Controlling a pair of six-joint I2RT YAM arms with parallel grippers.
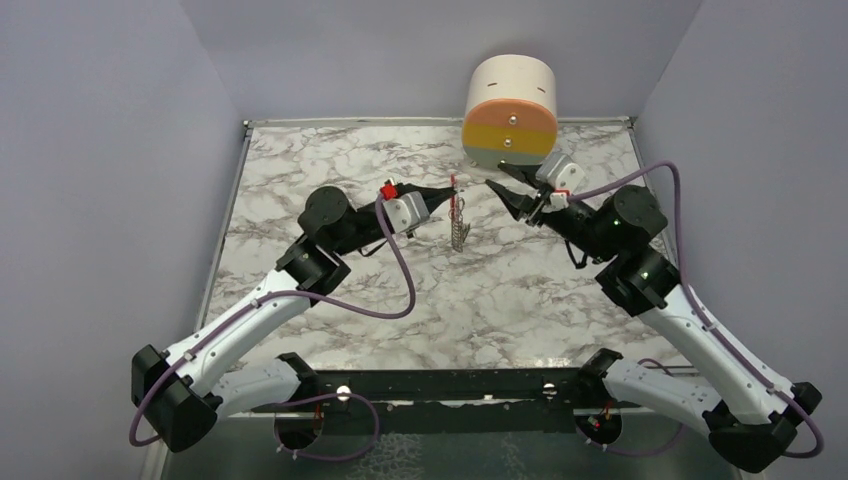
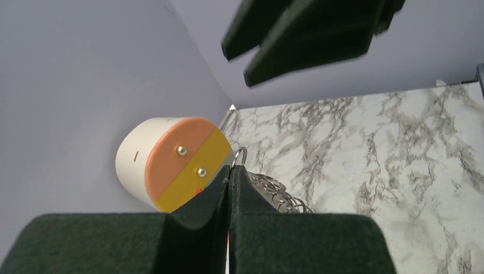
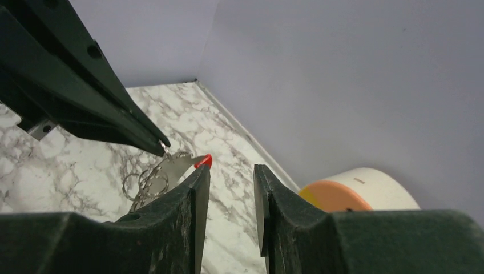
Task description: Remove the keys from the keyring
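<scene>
Left gripper [image 1: 448, 190] is pressed tight together, and right at its tips it pinches the keyring [image 2: 240, 155], a thin loop poking out just past the dark fingers [image 2: 251, 194]. It holds the lot up off the counter [image 1: 330, 290], over the far middle. Hanging from that pinch are the keys [image 1: 459, 228]. The silvery strip [image 2: 277, 193] dangles straight down in the top view, clear of the marble. The red piece [image 3: 204, 161] sticks out at the top, towards the far wall.

Over to the right gripper [image 3: 230, 171]: jaws spread, a clear gap between them, gripping no part of the bunch. It sits level with the left one, tip facing tip, just beside the keys. From its own wrist camera the red piece sits just past the tip of one finger; whether it touches, I cannot tell.

Behind both, at the far edge of the counter towards the right, a white cylinder [image 1: 510, 105] shows its flat face, banded peach over yellow with two small metal studs. Lilac walls [image 1: 100, 150] close in the counter on three sides.
</scene>
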